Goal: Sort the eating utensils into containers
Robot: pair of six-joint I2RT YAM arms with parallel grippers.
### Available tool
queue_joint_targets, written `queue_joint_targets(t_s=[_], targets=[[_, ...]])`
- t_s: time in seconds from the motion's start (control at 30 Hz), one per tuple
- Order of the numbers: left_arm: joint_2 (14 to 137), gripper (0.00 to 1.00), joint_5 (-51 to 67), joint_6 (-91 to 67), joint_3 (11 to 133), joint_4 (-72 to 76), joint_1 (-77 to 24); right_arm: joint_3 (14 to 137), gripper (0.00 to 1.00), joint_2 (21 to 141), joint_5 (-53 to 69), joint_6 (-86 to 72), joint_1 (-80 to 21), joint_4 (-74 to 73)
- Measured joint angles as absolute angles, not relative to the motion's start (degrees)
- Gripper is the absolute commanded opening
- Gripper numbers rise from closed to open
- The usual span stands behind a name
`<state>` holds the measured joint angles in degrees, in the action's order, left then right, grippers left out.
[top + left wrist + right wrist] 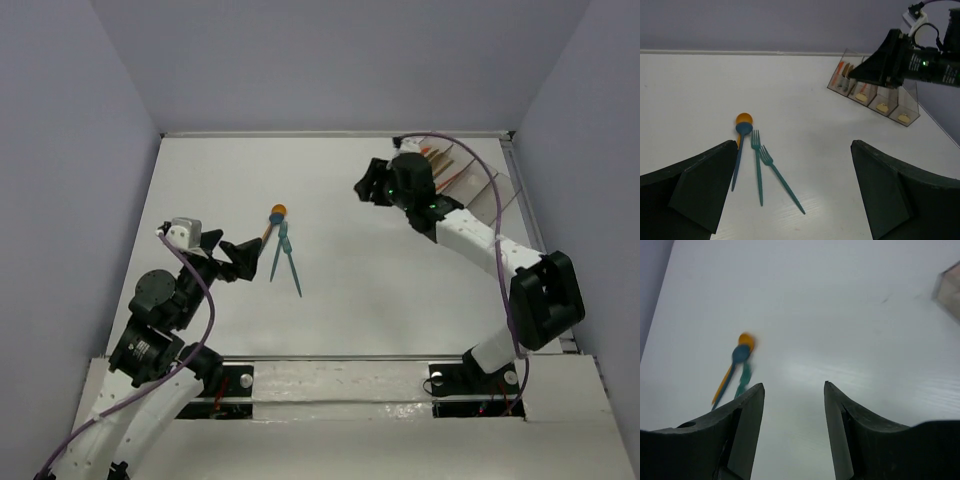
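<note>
Currently both arms hang empty-jawed over the white worktop (400, 290).
Left gripper (238, 260), low, jaws spread wide, faces two thin teal plastic forks (758, 170) touching a blue spoon (743, 129) that overlaps an orange-bowled spoon (744, 118); right gripper (368, 187), jaws parted, hovers beside four joined smoky-clear bins (892, 101).

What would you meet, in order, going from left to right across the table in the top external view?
left gripper → loose utensils (spoons and teal forks lying together) → right gripper → containers
</note>
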<state>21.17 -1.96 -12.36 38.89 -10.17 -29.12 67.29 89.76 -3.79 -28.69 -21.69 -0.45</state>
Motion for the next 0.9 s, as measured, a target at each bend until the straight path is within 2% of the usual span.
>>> queue_joint_targets(t_s=[0.17,0.3,0.53,0.77,0.87,0.9], targets=[[18.52,0.99,-8.4,-13.23,38.89,-10.7,-27.86,66.02,0.56,89.76,-4.38,-23.99,-39.55,-3.88],[15.46,0.99,-12.73,-14.35,38.89,-10.72,-25.43,70.7,0.53,94.41,-7.25,-20.32,-46.81,-10.35],[12.08,0.99,-15.4,-15.33,38.89,-10.37,-24.27,85.14,0.52,109.67,-12.32,-17.54,-54.61,-19.55],[12.36,0.99,-13.54,-15.31,38.89,-10.5,-24.27,91.88,0.5,120.55,-13.08,-16.84,-58.17,-26.28],[12.36,0.99,-13.3,-15.31,38.89,-10.5,-24.27,93.23,0.46,121.99,-13.08,-16.88,-58.19,-27.55],[12.36,0.99,-13.19,-15.31,38.89,-10.5,-24.27,93.8,0.41,122.41,-13.1,-16.88,-58.19,-27.83]])
